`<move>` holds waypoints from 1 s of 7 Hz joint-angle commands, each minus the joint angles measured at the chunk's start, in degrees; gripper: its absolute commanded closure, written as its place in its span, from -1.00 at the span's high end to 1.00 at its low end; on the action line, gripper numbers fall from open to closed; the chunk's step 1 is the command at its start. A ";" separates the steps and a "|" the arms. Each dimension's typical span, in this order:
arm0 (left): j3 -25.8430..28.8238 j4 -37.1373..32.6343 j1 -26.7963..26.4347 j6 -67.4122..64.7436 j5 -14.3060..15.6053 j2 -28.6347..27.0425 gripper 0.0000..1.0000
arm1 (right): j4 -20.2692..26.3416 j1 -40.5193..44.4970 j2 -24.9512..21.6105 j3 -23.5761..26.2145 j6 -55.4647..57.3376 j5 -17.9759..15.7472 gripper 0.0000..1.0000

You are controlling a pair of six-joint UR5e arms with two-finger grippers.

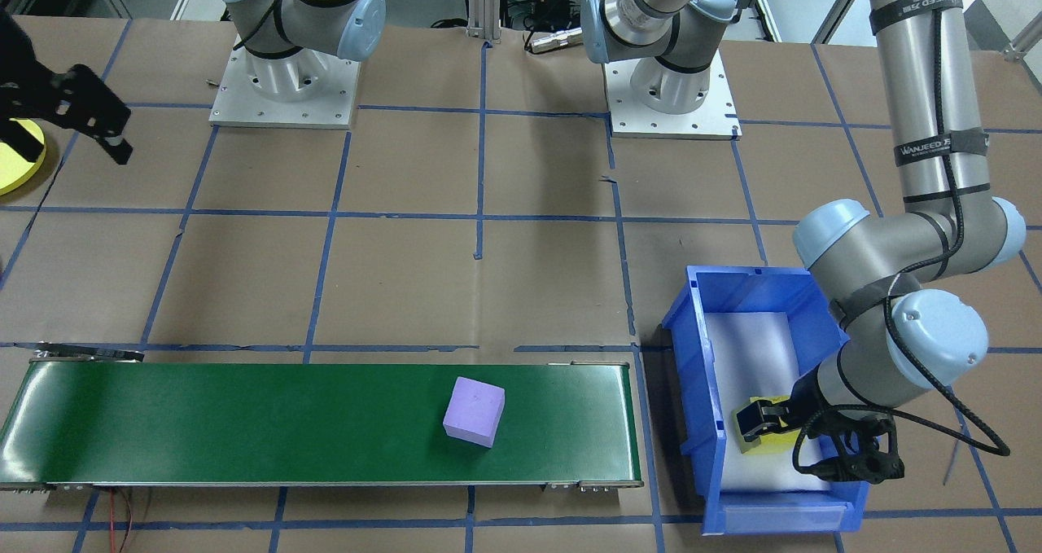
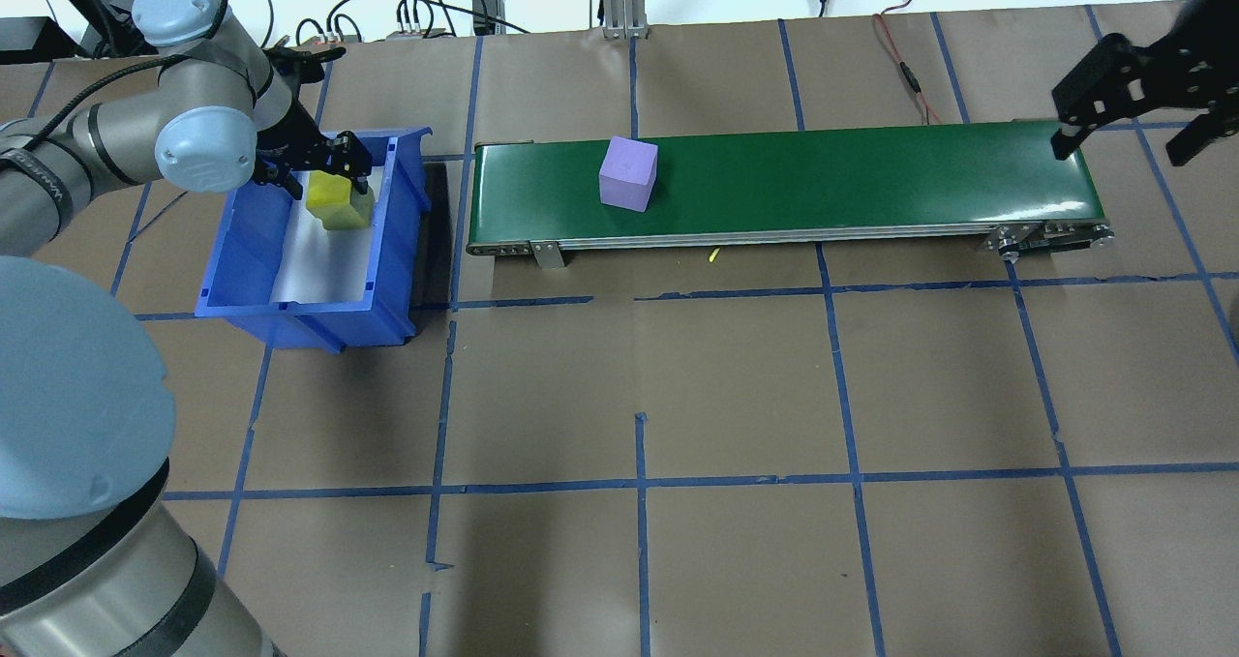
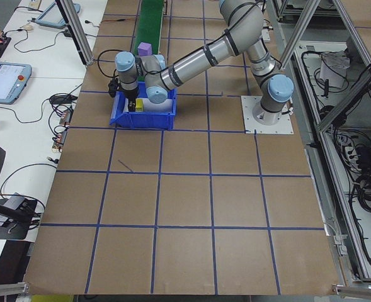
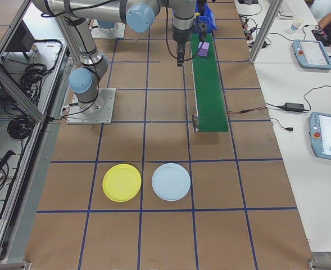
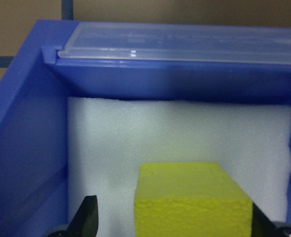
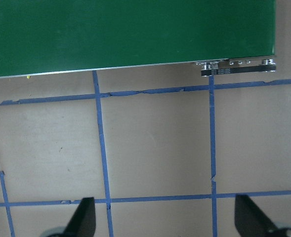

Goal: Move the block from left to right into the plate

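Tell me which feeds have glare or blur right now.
Front-facing: pale sheen on the belt's end farthest from the bin, otherwise sharp. Overhead: left arm's joint looms large and soft in the near corner. Left wrist: bin rim soft, yellow block fairly crisp. Right wrist: tape lines in focus, no glare.

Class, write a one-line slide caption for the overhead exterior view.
Left gripper straddles a yellow block in the blue bin; purple block rides the green conveyor.
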 commanded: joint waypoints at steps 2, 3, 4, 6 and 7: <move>-0.45 -1.12 -0.09 -0.07 -2.07 3.03 -0.51 | 0.26 -12.03 0.09 0.38 -0.48 2.25 1.00; -0.02 -4.17 -0.09 0.10 -1.99 5.48 -0.52 | 0.53 -12.67 1.05 0.29 -1.61 3.90 1.00; 0.77 -7.94 -1.66 -0.07 -1.81 8.47 -0.52 | 0.36 -12.68 1.15 -0.32 -6.23 4.61 1.00; 0.95 -9.12 -8.93 -4.79 0.90 13.93 -0.49 | -0.17 -13.11 2.63 0.11 -8.03 8.02 1.00; 2.78 -9.12 -11.93 -5.69 2.05 14.82 -0.49 | -0.52 -12.86 4.38 0.73 -10.65 8.74 1.00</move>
